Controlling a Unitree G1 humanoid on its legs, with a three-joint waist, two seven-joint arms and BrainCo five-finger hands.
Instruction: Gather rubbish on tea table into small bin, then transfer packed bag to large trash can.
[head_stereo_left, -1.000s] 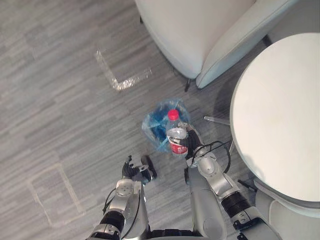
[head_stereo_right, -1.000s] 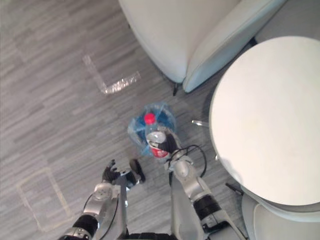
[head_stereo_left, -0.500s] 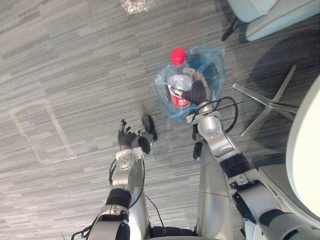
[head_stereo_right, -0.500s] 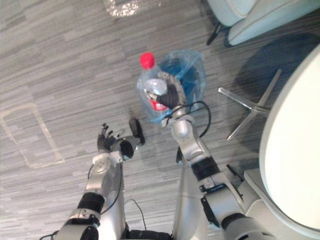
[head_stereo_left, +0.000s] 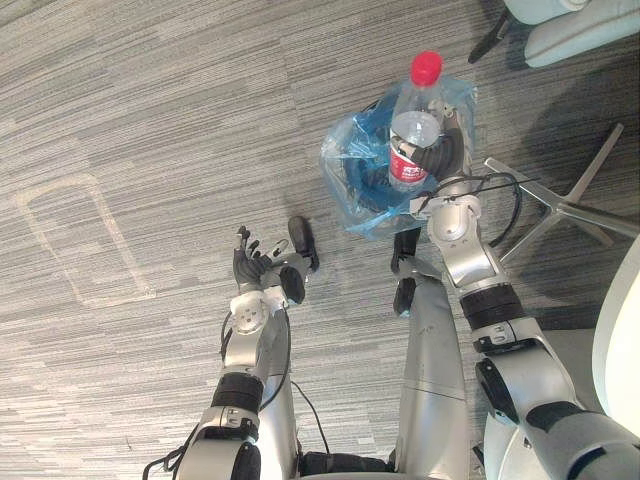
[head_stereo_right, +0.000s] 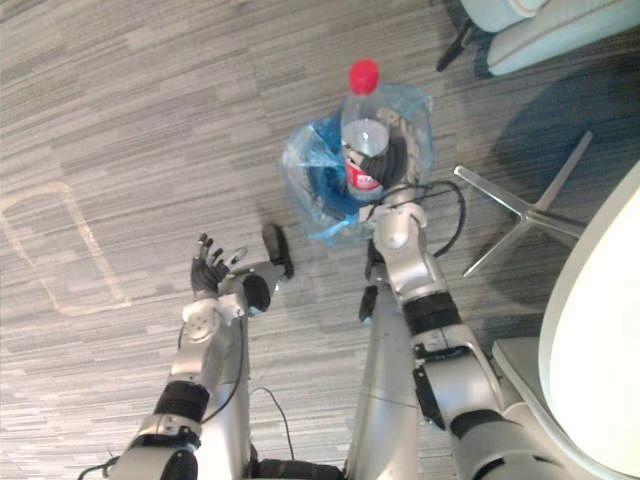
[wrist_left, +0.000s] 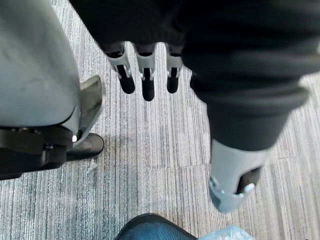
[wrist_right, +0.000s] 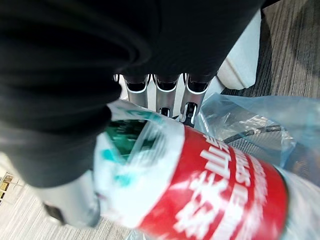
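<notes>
While the right hand (head_stereo_left: 446, 155) stays curled round the bottle (head_stereo_left: 410, 135), it has come over the bin (head_stereo_left: 350, 172), so dropping looks next; the left hand (head_stereo_left: 255, 270) hangs open beside the bin.

Clear glossy plastic bottle (head_stereo_left: 412, 125); thin crinkled translucent blue plastic bag (head_stereo_left: 345, 152); matt ribbed grey carpet floor (head_stereo_left: 150, 120).
</notes>
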